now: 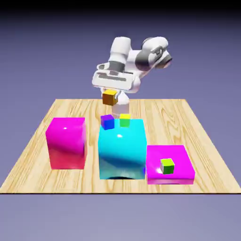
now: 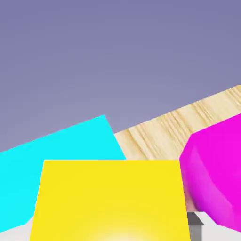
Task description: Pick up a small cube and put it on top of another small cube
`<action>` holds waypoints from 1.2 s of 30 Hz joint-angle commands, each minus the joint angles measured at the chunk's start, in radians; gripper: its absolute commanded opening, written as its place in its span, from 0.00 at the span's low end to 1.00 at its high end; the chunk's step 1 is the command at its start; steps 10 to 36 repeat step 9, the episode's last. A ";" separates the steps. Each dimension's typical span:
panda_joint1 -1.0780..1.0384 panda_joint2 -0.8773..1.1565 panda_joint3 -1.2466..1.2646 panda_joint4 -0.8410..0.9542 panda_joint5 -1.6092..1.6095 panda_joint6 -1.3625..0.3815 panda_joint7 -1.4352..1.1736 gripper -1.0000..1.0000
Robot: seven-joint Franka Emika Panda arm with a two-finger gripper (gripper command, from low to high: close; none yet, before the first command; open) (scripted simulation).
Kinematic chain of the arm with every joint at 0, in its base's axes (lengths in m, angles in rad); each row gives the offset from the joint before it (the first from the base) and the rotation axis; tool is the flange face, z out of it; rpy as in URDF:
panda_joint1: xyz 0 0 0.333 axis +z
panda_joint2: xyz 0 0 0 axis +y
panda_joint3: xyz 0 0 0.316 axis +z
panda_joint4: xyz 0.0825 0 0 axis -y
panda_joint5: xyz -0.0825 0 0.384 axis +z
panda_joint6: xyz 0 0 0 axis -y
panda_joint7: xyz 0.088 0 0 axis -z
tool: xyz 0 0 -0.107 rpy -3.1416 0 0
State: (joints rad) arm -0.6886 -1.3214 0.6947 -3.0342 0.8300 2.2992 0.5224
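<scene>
Done: our hand (image 1: 111, 94) grips the tiny orange cube with a yellow face (image 1: 110, 98), lifted off the wooden table (image 1: 188, 117).
Left: set it on the tiny blue-purple cube (image 1: 108, 122) or tiny lime-green cube (image 1: 124, 120), just below our hand on the big cyan block (image 1: 121, 149).
Around: big magenta blocks (image 1: 66, 142) flank the cyan one; we judge the paired cubes crowd the landing.

no readable text, labels, numbers or signs appear anywhere.

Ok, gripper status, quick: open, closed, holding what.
Gripper: closed on the small orange cube, held in the air above the table; its yellow face fills the hand view between the fingers.
</scene>
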 commanded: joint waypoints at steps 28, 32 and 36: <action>0.004 0.150 0.096 -0.027 0.116 0.174 -0.043 1.00; 0.004 0.150 0.096 -0.027 0.116 0.174 -0.043 1.00; 0.004 0.150 0.096 -0.027 0.116 0.174 -0.043 1.00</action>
